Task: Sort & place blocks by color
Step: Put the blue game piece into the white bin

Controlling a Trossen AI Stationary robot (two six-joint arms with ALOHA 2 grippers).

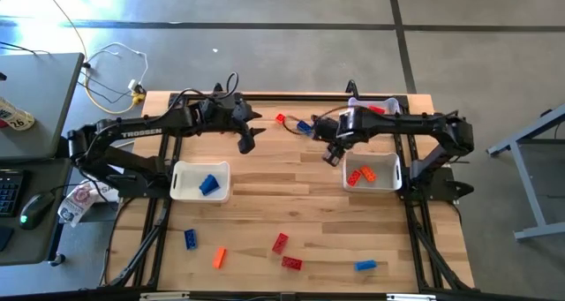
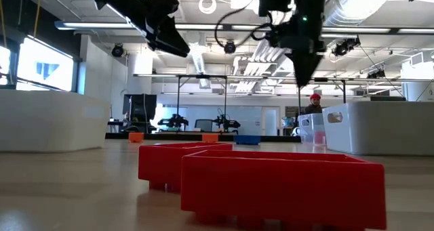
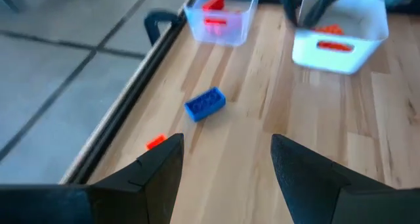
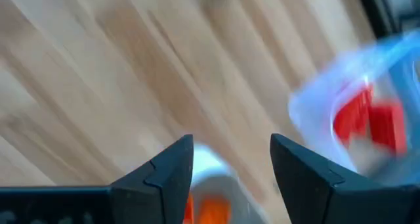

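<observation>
We see right gripper [image 1: 333, 157] at white bin's [image 1: 394, 171] 10 o'clock corner, fingers apart, empty; orange blocks [image 1: 360, 176] inside. Left gripper [image 1: 246, 143] fingers apart, empty, at blue block's [image 1: 303, 127] 9 o'clock.

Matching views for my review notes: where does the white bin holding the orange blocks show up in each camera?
High view: white bin right of centre, just below the right gripper.
Low view: cannot tell; white bins stand at left and right, contents unseen.
Left wrist view: upper right, orange blocks inside.
Right wrist view: only its rim between the open fingers, orange inside.
Shared landmark: clear bin with red blocks, beside it.
</observation>
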